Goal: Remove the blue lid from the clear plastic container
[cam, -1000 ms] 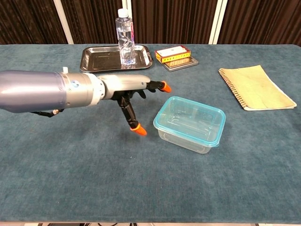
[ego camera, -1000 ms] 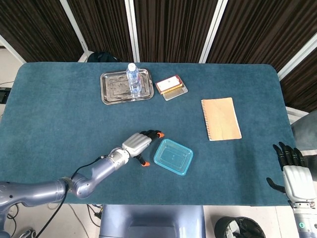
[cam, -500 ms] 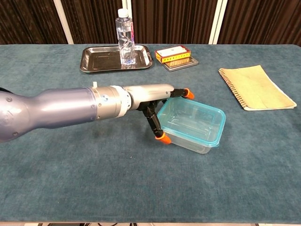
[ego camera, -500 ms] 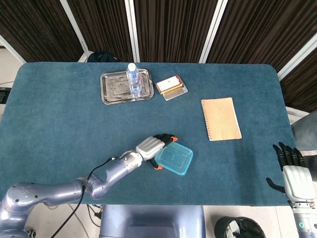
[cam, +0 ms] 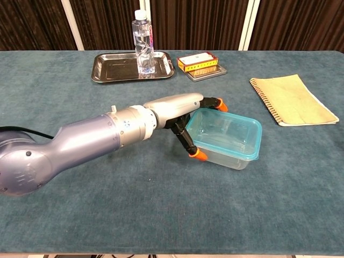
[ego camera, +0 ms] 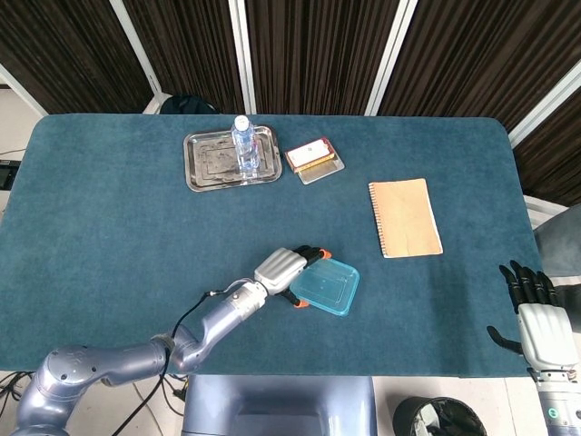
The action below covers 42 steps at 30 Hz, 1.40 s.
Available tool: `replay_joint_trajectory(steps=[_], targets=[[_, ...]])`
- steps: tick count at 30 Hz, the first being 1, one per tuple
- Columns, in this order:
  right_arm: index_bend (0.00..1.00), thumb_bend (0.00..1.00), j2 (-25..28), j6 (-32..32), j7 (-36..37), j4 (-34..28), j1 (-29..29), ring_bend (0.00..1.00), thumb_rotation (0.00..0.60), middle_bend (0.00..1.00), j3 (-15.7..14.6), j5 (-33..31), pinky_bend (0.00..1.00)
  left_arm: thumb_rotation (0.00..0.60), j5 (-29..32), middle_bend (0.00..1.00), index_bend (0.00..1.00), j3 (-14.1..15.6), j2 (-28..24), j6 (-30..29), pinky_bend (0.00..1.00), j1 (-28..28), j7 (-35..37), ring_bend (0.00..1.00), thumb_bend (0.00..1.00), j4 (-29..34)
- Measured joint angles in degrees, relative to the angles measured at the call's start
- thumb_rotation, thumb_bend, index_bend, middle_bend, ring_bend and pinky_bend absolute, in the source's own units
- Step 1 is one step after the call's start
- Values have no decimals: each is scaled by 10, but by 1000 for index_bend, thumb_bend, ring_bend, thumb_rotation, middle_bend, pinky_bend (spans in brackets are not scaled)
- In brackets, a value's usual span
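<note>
Contact has just been made: the blue lid (cam: 226,132), still seated on the clear plastic container (cam: 231,157), now has the left hand (cam: 177,110) against its near-left edge, where a second ago that hand was well short of it and half a second ago only arriving. The container itself appears to have slid a little away from the hand, toward the robot's right, so the reach seems to have nudged it rather than lifted anything. For the task, I judge this as the start of the grasp only, with the lid not yet off. The left hand's fingers (cam: 217,103) lie spread over the lid's far-left corner, while another orange-tipped digit (cam: 196,154) hangs down beside the container wall; whether they truly pinch the lid edge I cannot tell. Its arm stretches low and nearly level across the table (ego camera: 109,209). Beyond the hand's fingertips, well apart, lies a notebook (ego camera: 404,217). The right hand (ego camera: 545,322) waits off the table's edge, fingers apart, holding nothing.
</note>
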<state>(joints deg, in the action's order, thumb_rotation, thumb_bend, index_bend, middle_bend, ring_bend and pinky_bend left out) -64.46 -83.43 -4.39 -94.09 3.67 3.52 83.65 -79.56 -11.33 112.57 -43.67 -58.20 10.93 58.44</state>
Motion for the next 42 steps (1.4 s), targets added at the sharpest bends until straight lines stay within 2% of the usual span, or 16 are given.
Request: replay_joint_trajectory(steps=[11, 20, 32, 42], targets=[[0, 276, -2, -9, -10, -1, 1, 0, 600, 0, -1, 14, 0, 600, -33, 431, 386, 29, -63, -41, 461, 29, 10, 378, 192, 32], [0, 275, -4, -6, -42, -43, 8, 0, 600, 0, -13, 49, 0, 600, -49, 431, 390, 55, -129, -59, 461, 53, 13, 377, 193, 83], [0, 275, -65, 58, -112, -103, 53, 0, 600, 0, -7, 41, 0, 600, -36, 431, 396, 59, -151, -59, 452, 68, 3, 370, 193, 134], [0, 276, -140, 93, -156, -118, 76, 0, 600, 0, 1, -7, 0, 600, -36, 429, 397, 59, -134, -43, 453, 54, -48, 370, 193, 152]])
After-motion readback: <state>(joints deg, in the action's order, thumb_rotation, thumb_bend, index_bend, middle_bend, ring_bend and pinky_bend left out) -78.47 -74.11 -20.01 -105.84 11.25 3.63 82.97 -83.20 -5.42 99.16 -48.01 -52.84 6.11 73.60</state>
